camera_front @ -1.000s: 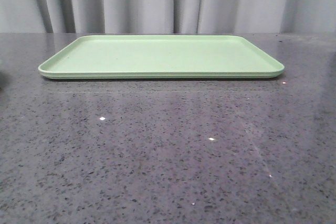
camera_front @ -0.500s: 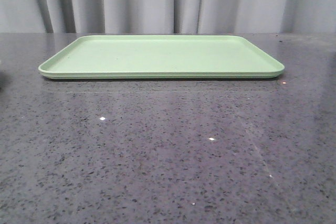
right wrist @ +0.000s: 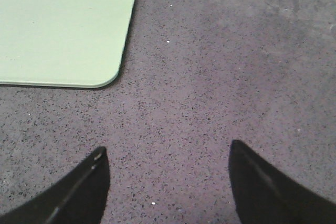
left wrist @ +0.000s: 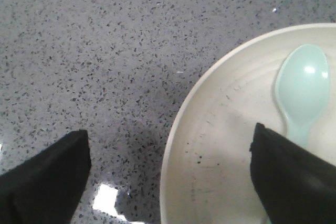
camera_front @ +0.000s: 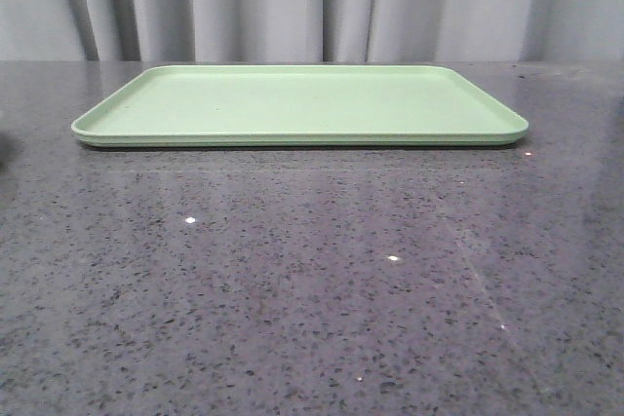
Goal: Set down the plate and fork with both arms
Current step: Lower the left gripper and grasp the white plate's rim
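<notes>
Left gripper (left wrist: pixel 168 182) spread wide over plate (left wrist: pixel 220 145) rim, one finger above plate interior, other above table (camera_front: pixel 312 299); nothing held. Pale blue fork (left wrist: pixel 302 90) seen lying inside plate, left wrist view only. Right gripper (right wrist: pixel 168 182) also spread, empty, near green tray (right wrist: pixel 58 32) corner. Dark speckled stone surface, grey curtain (camera_front: pixel 312 2) behind tray. Front view: tray (camera_front: pixel 302 104) only, no arms. Fork not seen in front or right wrist view.

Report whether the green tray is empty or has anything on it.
Empty. The front view shows the tray with a bare surface from rim to rim, and the right wrist view shows its visible corner bare too.
</notes>
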Tool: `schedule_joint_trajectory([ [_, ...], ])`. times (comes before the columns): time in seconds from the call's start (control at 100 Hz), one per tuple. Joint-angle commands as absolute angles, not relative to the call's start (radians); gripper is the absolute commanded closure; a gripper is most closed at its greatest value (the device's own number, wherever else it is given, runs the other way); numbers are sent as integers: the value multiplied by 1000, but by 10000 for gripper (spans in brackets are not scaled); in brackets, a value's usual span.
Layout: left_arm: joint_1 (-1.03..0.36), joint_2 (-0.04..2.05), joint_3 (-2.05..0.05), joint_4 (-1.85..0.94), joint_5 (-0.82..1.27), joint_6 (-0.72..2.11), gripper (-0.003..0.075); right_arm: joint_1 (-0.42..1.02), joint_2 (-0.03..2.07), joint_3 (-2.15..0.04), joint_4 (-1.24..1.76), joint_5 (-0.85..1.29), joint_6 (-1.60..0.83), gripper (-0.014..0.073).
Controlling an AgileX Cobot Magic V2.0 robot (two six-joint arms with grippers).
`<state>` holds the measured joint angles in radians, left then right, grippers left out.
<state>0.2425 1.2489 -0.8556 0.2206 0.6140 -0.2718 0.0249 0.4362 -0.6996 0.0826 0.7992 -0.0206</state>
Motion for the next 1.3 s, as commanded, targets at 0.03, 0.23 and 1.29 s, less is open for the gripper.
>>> schedule_joint_trajectory([
  [0.03,245,1260,-887,212,552,-283,123,19,453,-734,87,728,-21,102],
  [0.23,245,1309,-887,204,549,-283,123,19,453,-729,87,728,-21,102],
  [1.29,245,1318,-887,218,555,-283,218,19,453,-704,87,693,-21,102],
])
